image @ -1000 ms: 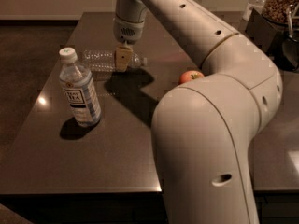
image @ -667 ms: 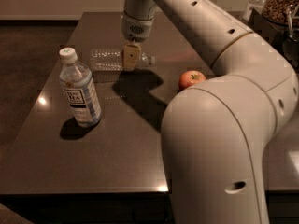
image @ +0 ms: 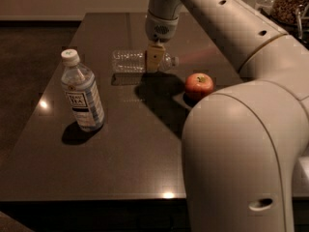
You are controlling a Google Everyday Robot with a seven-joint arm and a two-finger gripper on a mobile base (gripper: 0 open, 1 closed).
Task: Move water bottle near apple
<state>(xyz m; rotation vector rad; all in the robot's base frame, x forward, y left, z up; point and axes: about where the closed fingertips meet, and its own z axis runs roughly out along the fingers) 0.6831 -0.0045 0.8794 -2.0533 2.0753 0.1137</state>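
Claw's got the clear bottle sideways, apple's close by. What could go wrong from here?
1. The claw grips the clear ribbed plastic water bottle sideways, towards its cap end. The longer free end could tilt or slip out.
2. Released lying down, the bottle may roll on the dark table and bump the round red apple, which could roll off.

Arm (image: 231, 28) rises from bulky lower-right link and reaches to upper centre of frame. Wrist points straight down. Gripper (image: 154, 64) clamps the lying water bottle (image: 128, 61).
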